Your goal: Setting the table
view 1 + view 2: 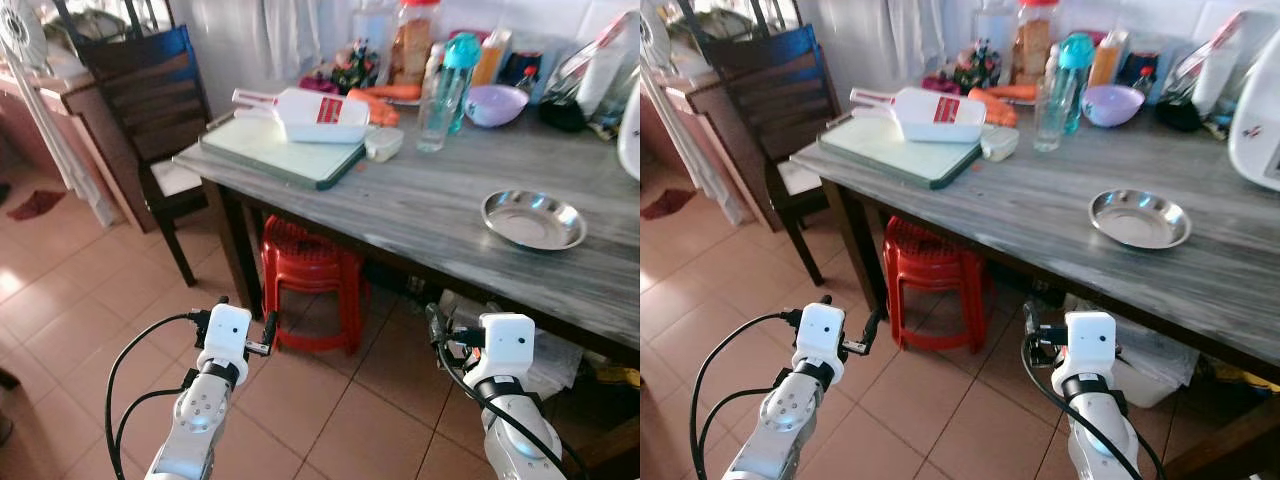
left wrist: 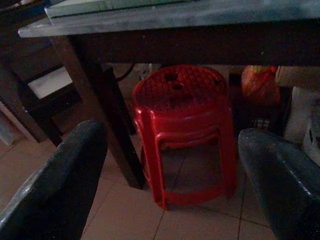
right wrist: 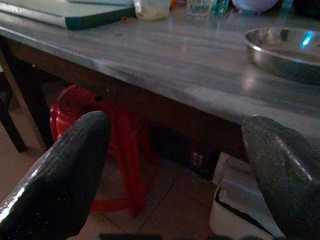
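Note:
A round steel plate (image 1: 533, 220) lies empty on the grey wooden table (image 1: 420, 215), towards its front right. Both my grippers hang in front of the table, about level with its edge, over the tiled floor. My left gripper (image 1: 245, 315) is open with nothing between its fingers (image 2: 60, 180) and faces the red plastic stool (image 2: 182, 130) under the table. My right gripper (image 1: 462, 315) is also open and empty. It is level with the table's front edge, and the steel plate (image 3: 285, 47) lies ahead of it to the right.
A green-edged cutting board (image 1: 270, 150) with a white container (image 1: 320, 115) on it lies at the table's left end. A small cup (image 1: 384, 143), a clear glass (image 1: 432, 120), a teal bottle (image 1: 458, 70) and a purple bowl (image 1: 495, 103) stand behind. A dark chair (image 1: 150, 100) stands left.

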Robot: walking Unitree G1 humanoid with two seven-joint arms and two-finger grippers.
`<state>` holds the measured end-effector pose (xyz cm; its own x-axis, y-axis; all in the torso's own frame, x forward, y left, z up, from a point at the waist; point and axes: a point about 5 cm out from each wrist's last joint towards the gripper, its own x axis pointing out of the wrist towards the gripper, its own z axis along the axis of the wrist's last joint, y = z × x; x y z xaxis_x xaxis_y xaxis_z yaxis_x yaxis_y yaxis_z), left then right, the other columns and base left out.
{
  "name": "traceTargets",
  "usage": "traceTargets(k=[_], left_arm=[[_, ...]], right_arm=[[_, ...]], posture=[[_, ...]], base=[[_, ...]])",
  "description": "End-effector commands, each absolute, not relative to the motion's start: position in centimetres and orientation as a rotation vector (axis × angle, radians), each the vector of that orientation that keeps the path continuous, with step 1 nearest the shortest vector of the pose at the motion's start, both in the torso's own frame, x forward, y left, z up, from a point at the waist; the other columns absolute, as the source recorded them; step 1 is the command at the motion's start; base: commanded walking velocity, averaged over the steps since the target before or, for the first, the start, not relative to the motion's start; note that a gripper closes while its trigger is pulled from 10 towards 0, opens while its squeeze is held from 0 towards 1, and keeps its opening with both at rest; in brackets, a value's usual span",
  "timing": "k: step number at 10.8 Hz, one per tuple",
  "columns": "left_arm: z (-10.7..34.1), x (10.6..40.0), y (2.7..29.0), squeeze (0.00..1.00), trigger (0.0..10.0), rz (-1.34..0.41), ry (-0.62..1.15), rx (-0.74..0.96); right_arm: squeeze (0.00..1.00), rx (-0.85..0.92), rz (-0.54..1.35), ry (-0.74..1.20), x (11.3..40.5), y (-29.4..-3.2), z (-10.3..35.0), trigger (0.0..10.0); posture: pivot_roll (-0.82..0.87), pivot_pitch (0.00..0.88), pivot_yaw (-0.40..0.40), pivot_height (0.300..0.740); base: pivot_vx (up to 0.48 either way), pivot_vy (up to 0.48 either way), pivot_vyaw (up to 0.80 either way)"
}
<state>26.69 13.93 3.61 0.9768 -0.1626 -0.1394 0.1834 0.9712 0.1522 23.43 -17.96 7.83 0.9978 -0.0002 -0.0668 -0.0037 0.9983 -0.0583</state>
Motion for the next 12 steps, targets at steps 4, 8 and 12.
traceTargets(k=[4, 8, 12], left_arm=[[3.57, 26.77, 14.19, 0.0, 10.0, -0.158, 0.125, 0.19], [3.48, 26.82, 14.06, 0.0, 10.0, -0.155, 0.131, 0.188], [3.4, 26.89, 13.85, 0.0, 10.0, -0.152, 0.134, 0.187]], right_arm=[[0.0, -0.035, 0.002, 0.065, 23.63, -17.9, 8.02, 10.0], [0.0, -0.024, -0.01, 0.067, 23.66, -18.07, 7.99, 10.0], [0.0, -0.017, -0.018, 0.07, 23.65, -18.2, 7.95, 10.0]], posture=[[0.0, 0.0, 0.051, 0.74], [0.0, 0.0, 0.054, 0.74], [0.0, 0.0, 0.054, 0.74]], base=[[0.0, 0.0, 0.0], [-0.193, 0.0, 0.0], [-0.319, 0.0, 0.0]])
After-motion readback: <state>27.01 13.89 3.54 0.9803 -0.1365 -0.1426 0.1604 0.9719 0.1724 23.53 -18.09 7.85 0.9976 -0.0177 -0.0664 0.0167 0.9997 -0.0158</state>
